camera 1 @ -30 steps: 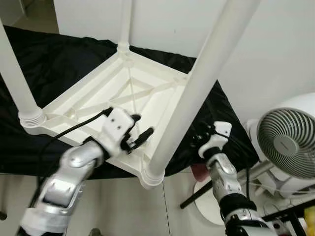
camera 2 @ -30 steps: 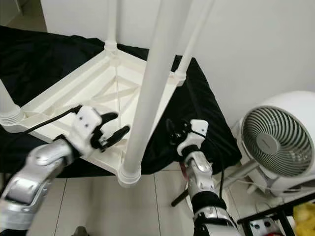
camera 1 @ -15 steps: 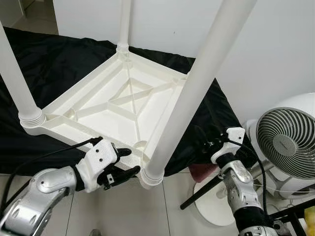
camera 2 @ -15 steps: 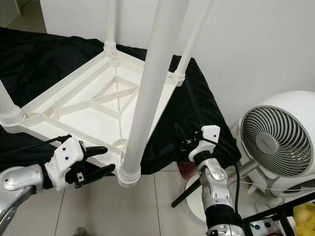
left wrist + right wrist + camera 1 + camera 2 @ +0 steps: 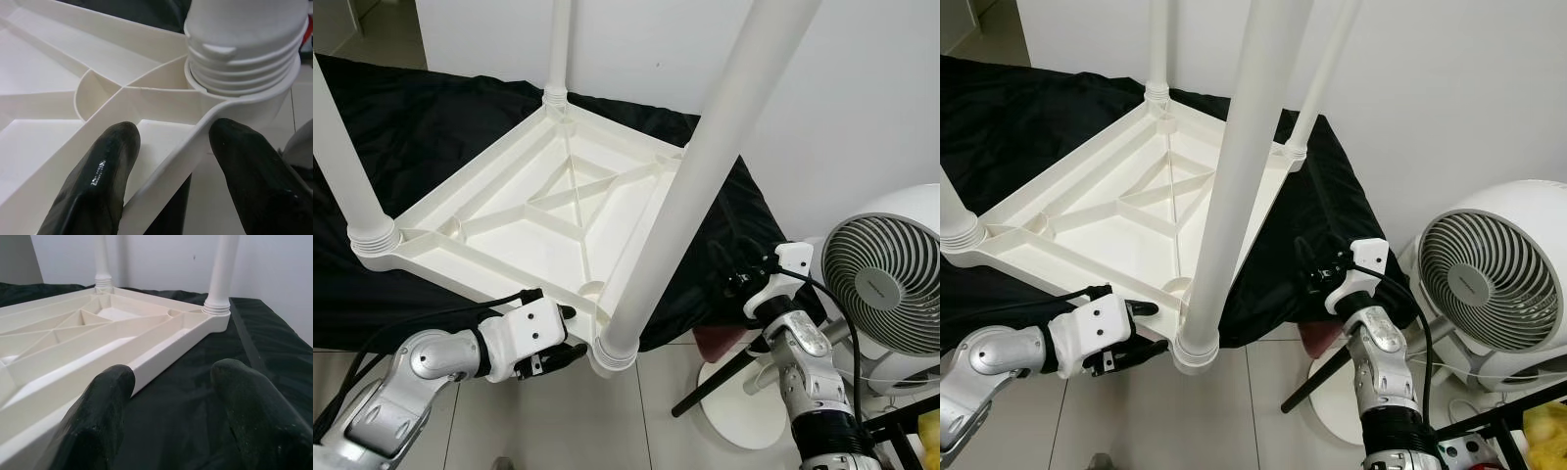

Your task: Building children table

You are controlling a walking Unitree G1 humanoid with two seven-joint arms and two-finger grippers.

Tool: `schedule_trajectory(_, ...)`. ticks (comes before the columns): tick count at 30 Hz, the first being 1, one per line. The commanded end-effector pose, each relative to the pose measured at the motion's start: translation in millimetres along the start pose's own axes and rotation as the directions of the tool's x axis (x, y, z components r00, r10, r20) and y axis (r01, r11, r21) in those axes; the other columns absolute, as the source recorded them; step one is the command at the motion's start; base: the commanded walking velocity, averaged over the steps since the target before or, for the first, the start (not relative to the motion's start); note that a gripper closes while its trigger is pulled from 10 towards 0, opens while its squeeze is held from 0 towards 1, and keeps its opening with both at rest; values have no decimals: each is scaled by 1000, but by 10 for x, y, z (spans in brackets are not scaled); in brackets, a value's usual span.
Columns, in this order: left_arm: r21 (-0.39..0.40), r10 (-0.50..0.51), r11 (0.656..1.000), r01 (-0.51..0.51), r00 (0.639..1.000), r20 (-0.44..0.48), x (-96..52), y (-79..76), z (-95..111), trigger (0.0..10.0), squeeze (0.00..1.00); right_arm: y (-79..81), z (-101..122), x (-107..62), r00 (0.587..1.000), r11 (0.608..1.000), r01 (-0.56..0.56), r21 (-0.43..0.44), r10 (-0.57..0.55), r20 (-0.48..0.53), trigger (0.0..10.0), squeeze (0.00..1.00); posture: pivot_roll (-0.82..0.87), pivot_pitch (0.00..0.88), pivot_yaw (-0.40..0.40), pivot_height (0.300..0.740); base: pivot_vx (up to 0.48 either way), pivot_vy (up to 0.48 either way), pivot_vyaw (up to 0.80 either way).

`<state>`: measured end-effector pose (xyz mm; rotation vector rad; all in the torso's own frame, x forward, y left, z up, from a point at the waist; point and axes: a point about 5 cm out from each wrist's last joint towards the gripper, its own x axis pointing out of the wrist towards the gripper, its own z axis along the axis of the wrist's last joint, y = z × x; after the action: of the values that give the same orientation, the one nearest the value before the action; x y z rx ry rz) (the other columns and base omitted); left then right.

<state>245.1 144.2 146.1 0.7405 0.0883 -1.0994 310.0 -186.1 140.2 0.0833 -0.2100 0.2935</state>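
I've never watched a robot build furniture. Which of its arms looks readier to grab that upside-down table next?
Probably the left. The left gripper has its open fingers either side of the table rim, beside the near leg. The right gripper hovers open over the black cloth, off the edge.

White plastic children's table, upside down, ribbed underside up [image 5: 524, 211]: one
White round plastic table legs standing up from its corners [image 5: 700, 176]: four
Black cloth sheets under the table [image 5: 421, 117]: one
White round electric fans with grilles [image 5: 1489, 284]: one
Silver robot arms with two black fingers, left gripper [image 5: 563, 338] and right gripper [image 5: 732, 269]: two
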Motion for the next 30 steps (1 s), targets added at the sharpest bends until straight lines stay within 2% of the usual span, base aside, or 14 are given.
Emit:
schedule_trajectory(1, 29, -9, 1000, 9, 1000, -17, 67, -22, -33, 10000, 0, -53, 3, -41, 1000, 1000, 24, 4, -24, -15, 10000, 0, 116, 54, -163, 740, 0, 0, 0)
schedule_trajectory(4, 6, 63, 998, -64, 996, 61, 266, 81, 71, 10000, 0, -29, 34, -43, 1000, 1000, 21, 15, -21, -2, 10000, 0, 103, 50, -157, 740, 0, 0, 0)
schedule_trajectory(7, 2, 79, 997, -80, 992, 97, 343, 104, 123, 10000, 0, -37, 44, -51, 1000, 1000, 26, 17, -26, 2, 10000, 0, 99, 49, -155, 740, 0, 0, 0)
schedule_trajectory(9, 18, 89, 996, -92, 988, 125, 469, 137, 185, 10000, 0, -81, 44, -77, 999, 999, 47, 17, -47, 1, 10000, 0, 99, 46, -153, 740, 0, 0, 0)
schedule_trajectory(10, 18, 89, 996, -92, 988, 125, 469, 137, 185, 10000, 0, -81, 44, -77, 999, 999, 47, 17, -47, 1, 10000, 0, 99, 46, -153, 740, 0, 0, 0)
schedule_trajectory(11, 16, 88, 996, -92, 982, 167, 605, 171, 277, 10000, 0, -109, 48, -95, 998, 998, 61, 10, -61, -1, 10000, 0, 93, 44, -148, 740, 0, 0, 0)
schedule_trajectory(18, 46, 116, 991, -127, 976, 184, 779, 266, 343, 10000, 0, -117, 68, -93, 997, 997, 71, 8, -71, 2, 10000, 0, 79, 40, -143, 740, 0, 0, 0)
schedule_trajectory(21, 72, 169, 980, -186, 967, 193, 876, 422, 385, 10000, 0, -119, 89, -88, 997, 997, 81, 11, -81, 7, 10000, 0, 72, 39, -140, 740, 0, 0, 0)
schedule_trajectory(24, 70, 180, 978, -198, 962, 207, 862, 482, 418, 10000, 0, -110, 89, -99, 997, 997, 81, 11, -81, 7, 10000, 0, 71, 36, -137, 740, 0, 0, 0)
schedule_trajectory(25, 52, 157, 984, -172, 963, 220, 803, 502, 420, 10000, 0, -95, 86, -115, 997, 997, 76, 15, -76, 7, 10000, 0, 68, 33, -132, 740, 0, 0, 0)
schedule_trajectory(28, 43, 138, 987, -152, 963, 230, 760, 512, 420, 10000, 0, -83, 83, -126, 997, 997, 71, 18, -71, 7, 10000, 0, 68, 33, -132, 740, 0, 0, 0)
schedule_trajectory(30, -34, 87, 996, -81, 957, 276, 597, 539, 429, 10000, 0, -75, 95, -167, 998, 997, 61, 44, -62, 20, 10000, 0, 79, 35, -130, 740, 0, 0, 0)
